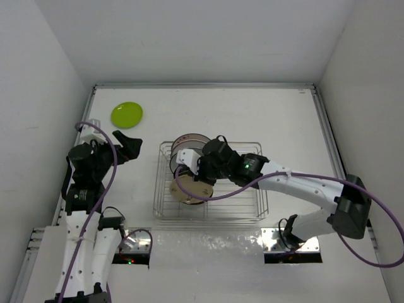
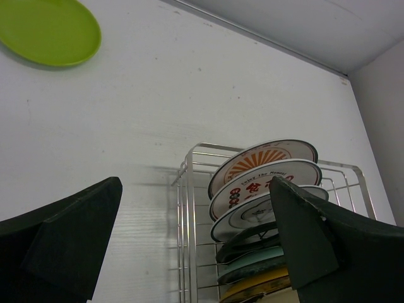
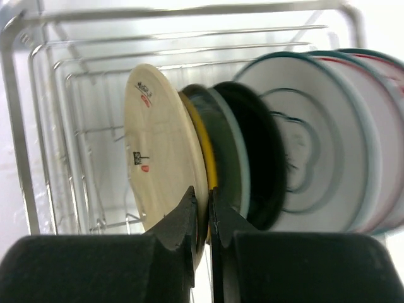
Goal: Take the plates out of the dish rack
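Note:
The silver wire dish rack [image 1: 249,202] stands mid-table with several plates upright in its left end. My right gripper [image 3: 203,201] is shut on the rim of the tan plate [image 3: 161,148], the nearest one; behind it stand a teal, a black and white patterned plates [image 3: 315,139]. The tan plate shows in the top view [image 1: 191,187] under my right gripper [image 1: 203,169]. A lime green plate [image 1: 127,114] lies flat at the far left, also in the left wrist view [image 2: 50,30]. My left gripper [image 1: 126,146] is open and empty, left of the rack [image 2: 183,208].
White walls close the table on the left, back and right. A metal rail [image 1: 202,86] runs along the back edge. Purple cables [image 1: 110,165] hang from both arms.

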Available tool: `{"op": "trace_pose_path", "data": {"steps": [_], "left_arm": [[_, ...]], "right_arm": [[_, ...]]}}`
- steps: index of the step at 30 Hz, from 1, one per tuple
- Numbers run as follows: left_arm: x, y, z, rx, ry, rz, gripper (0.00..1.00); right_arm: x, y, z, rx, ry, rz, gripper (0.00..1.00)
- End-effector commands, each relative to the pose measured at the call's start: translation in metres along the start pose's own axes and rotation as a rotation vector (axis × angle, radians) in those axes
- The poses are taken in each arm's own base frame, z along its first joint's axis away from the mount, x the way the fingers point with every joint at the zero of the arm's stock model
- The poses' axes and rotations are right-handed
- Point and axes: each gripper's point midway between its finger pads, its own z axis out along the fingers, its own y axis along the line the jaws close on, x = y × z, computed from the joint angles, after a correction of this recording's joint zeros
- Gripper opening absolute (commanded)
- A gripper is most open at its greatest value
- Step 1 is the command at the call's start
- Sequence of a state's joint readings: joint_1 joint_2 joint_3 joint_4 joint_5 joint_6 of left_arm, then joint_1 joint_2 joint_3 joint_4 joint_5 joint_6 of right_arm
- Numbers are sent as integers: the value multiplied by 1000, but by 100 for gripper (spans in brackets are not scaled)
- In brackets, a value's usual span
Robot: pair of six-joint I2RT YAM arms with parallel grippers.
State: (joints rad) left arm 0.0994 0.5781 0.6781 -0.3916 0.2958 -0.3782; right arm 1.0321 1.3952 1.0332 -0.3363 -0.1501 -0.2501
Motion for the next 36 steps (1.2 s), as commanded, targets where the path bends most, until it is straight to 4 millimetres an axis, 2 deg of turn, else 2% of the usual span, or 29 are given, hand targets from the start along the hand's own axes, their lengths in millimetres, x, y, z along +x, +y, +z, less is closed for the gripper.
{"op": "trace_pose_path", "data": {"steps": [1,4,6,7,9,12,13,14,16,20,22,23,26,31,34,35,36], "left_arm": [[-22,-20,-4,70,-52,34,100],[-35,-37,-10,122,-60,8,100],[-52,-55,-18,174,-88,-21,100],[-57,-66,-22,219,-91,-26,100],[-77,-91,-34,310,-134,-36,100],[-89,-122,-47,456,-134,-38,100],[-92,-128,-49,481,-129,-46,100],[-91,-132,-48,508,-112,-47,100],[-81,-146,-44,628,-15,-39,100],[-71,-153,-40,728,48,-37,100],[-65,-149,-34,726,79,-33,98],[-62,-147,-32,725,90,-38,97],[-57,-147,-28,745,118,-61,91],[-58,-154,-30,781,118,-52,76],[-59,-158,-31,798,123,-51,73],[-58,-158,-30,800,128,-52,68],[-56,-158,-29,802,135,-53,51]], "right_arm": [[-68,-33,-41,170,-196,62,0],[-87,-54,-68,298,-248,152,0],[-95,-67,-85,379,-272,271,0],[-90,-86,-98,504,-260,325,0],[-85,-105,-114,591,-271,479,0],[-82,-123,-123,578,-361,643,0],[-92,-116,-128,501,-427,674,0],[-91,-123,-130,499,-472,691,0],[-105,-119,-139,444,-561,702,0],[-124,-115,-149,385,-656,701,0],[-130,-116,-153,378,-689,723,0],[-141,-112,-156,336,-724,709,0],[-156,-112,-156,288,-771,729,0],[-170,-115,-141,219,-809,770,0],[-173,-119,-132,208,-822,798,0],[-174,-120,-129,205,-824,809,0],[-176,-122,-126,202,-833,807,0]]}}
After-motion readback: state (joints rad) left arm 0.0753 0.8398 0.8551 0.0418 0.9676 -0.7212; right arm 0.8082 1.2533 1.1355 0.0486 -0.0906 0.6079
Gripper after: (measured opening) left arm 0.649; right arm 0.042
